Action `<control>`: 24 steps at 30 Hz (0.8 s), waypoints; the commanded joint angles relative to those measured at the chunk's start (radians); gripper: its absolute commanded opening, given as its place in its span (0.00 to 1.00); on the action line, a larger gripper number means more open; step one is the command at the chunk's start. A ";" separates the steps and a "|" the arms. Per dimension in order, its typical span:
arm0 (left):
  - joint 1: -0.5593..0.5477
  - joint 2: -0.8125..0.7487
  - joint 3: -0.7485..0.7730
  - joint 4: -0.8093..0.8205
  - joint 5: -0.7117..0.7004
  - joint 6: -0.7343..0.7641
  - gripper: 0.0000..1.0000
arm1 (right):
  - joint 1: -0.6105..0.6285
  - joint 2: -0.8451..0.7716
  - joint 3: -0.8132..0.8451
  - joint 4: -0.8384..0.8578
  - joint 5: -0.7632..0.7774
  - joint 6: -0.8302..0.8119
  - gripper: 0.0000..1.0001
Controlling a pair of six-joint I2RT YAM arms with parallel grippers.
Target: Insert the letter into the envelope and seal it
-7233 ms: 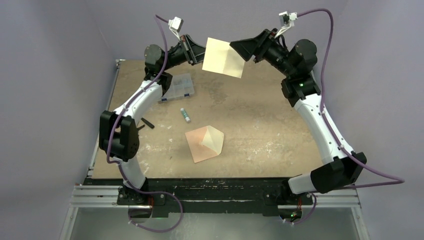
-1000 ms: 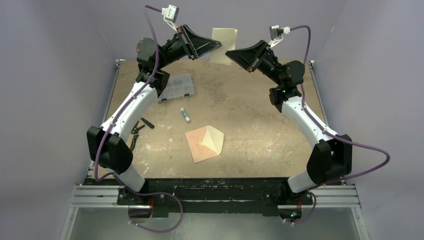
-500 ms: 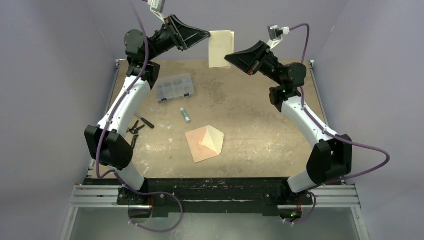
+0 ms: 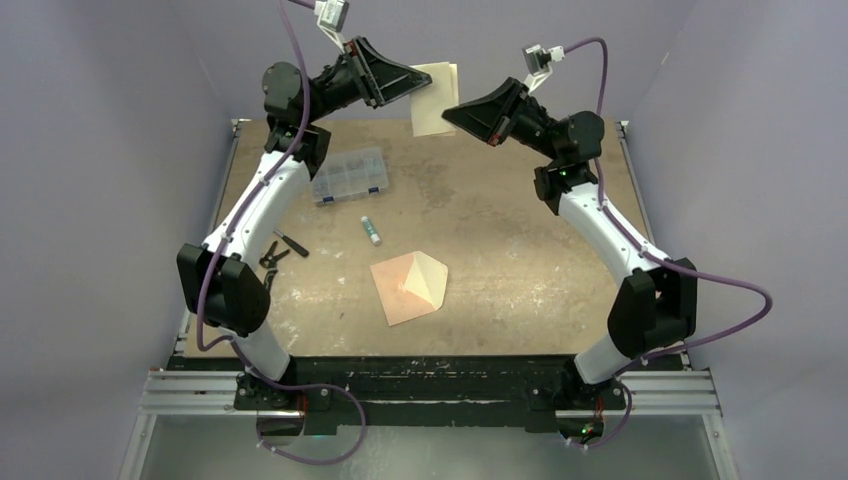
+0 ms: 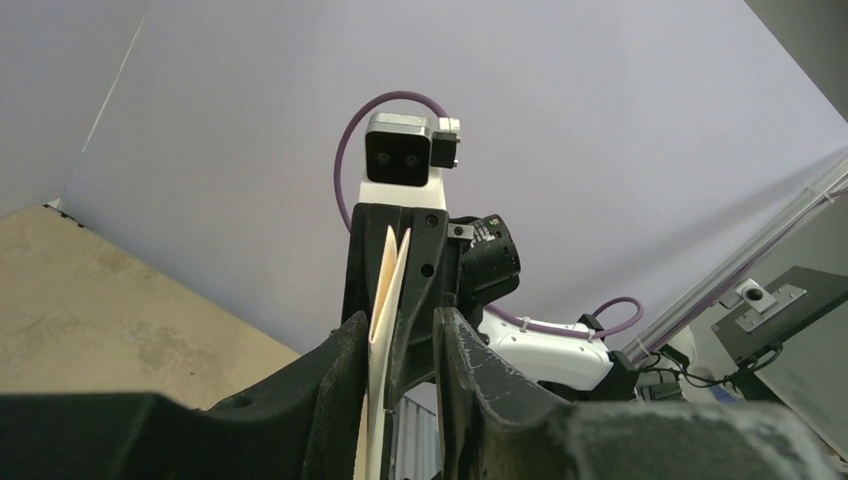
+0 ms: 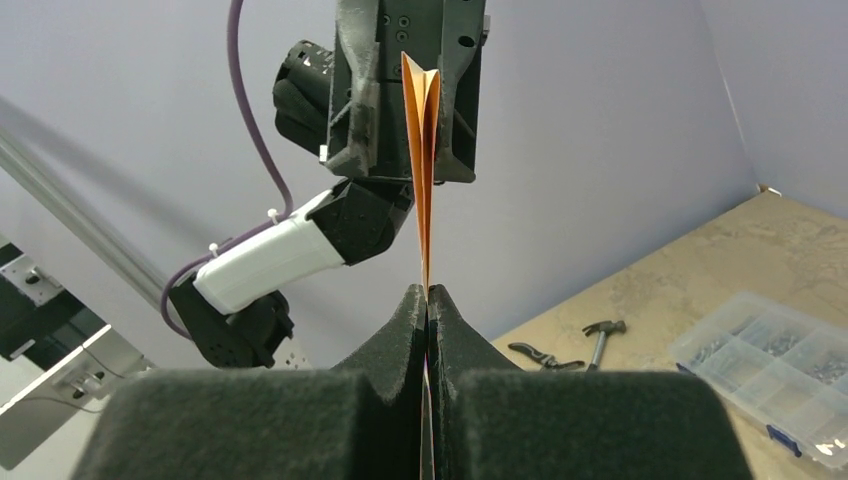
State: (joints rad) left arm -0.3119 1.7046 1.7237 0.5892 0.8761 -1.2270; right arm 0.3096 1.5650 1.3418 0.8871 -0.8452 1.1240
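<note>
Soft even light, blurred near foregrounds

Over the last seven seconds, the letter (image 4: pixel 436 108) has changed from a broad, tilted sheet to a folded sheet hanging upright above the far edge of the table (image 4: pixel 500 200). In the last second, the left gripper (image 4: pixel 424 84) has begun closing its fingers (image 5: pixel 340 390) around the letter. The right gripper (image 4: pixel 448 108) has carried the letter slightly toward the left edge.

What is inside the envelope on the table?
Nothing pokes out of the envelope; its flap lies open, pale side up. Deeper inside is covered. The letter is up in the air, in the right gripper.
</note>
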 commanded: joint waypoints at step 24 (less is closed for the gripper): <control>-0.018 -0.022 0.004 0.085 0.032 -0.035 0.00 | 0.008 0.036 0.166 -0.029 -0.003 -0.024 0.35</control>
State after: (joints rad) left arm -0.3233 1.7298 1.7260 0.6102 0.8944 -1.2648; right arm 0.3141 1.5982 1.4475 0.8314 -0.8951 1.0801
